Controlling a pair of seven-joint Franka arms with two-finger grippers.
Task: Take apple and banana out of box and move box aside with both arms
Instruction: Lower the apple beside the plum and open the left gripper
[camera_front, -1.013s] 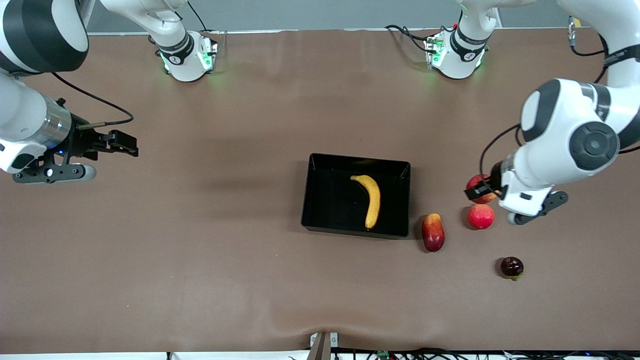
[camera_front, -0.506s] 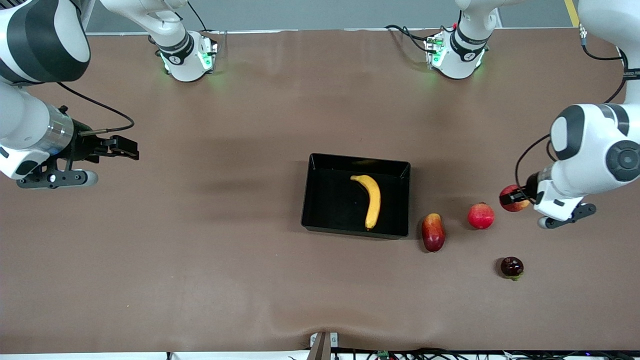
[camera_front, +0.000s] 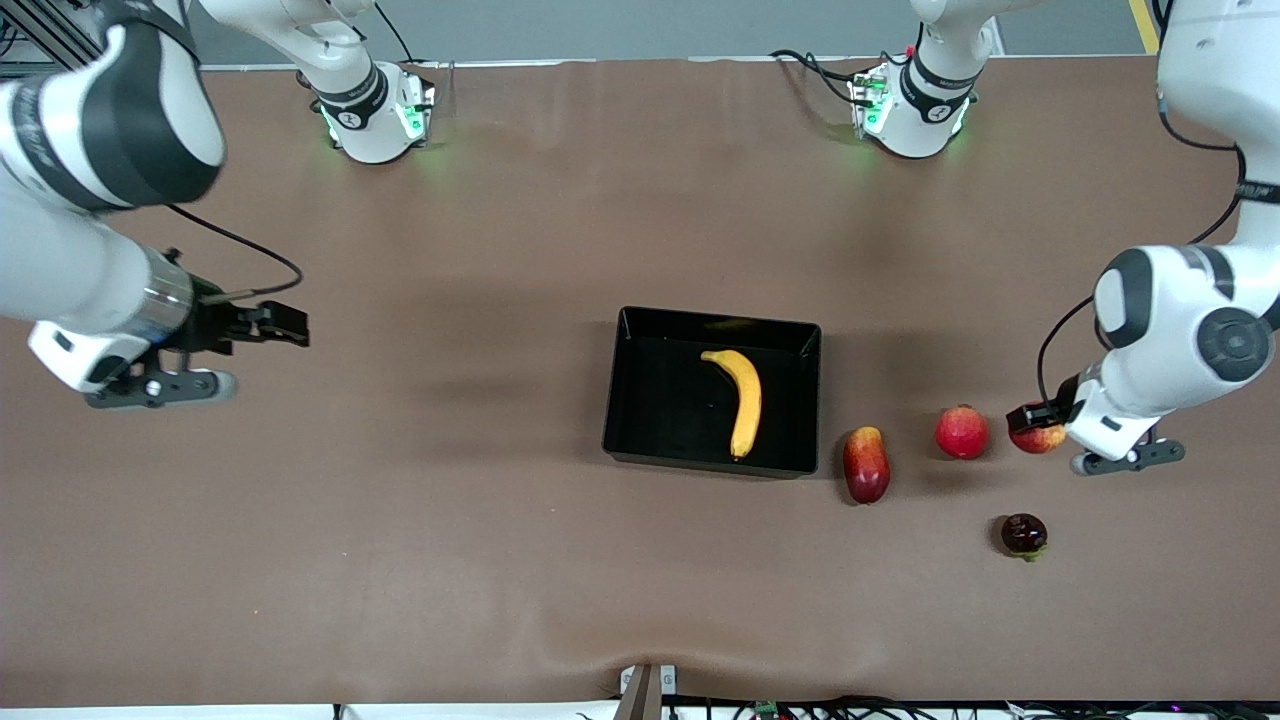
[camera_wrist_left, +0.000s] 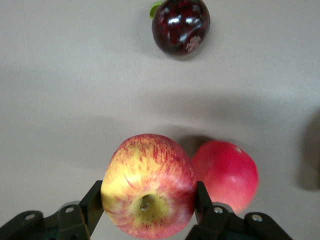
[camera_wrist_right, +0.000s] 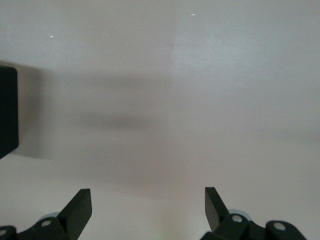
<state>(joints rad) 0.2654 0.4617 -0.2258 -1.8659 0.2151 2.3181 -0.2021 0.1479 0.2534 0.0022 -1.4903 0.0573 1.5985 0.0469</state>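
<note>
A: Starting at the right arm's end of the table. What is the right gripper (camera_front: 285, 328) doing?

B: It is hanging over bare brown table (camera_front: 450, 520), well apart from everything else. In the right wrist view its fingers (camera_wrist_right: 77, 210) are standing wide apart with nothing between them. A corner of the box (camera_wrist_right: 7, 112) is showing at the edge of that view.

A: And the box itself?

B: The black box (camera_front: 660, 400) is sitting mid-table. The banana (camera_front: 741, 397) is lying inside it, toward the wall that faces the left arm's end, running from the wall farther from the front camera toward the nearer one.

A: Moving on from the box?

B: A red-orange mango-like fruit (camera_front: 866, 464) is lying just beside the box's nearer corner, not touching it. Next comes a pinkish-red round fruit (camera_front: 962, 431), apart from the mango-like one. A dark maroon fruit (camera_front: 1024, 534) is sitting nearer the front camera than both, on its own.

A: The left gripper?

B: The left gripper (camera_front: 1036, 428) is pinching the apple (camera_front: 1038, 436), holding it just beside the pinkish-red fruit, toward the left arm's end. In the left wrist view the fingers (camera_wrist_left: 95, 202) are pressing on either side of the apple (camera_wrist_left: 148, 186), its stem hollow facing the camera. The apple is clear of the table.
</note>
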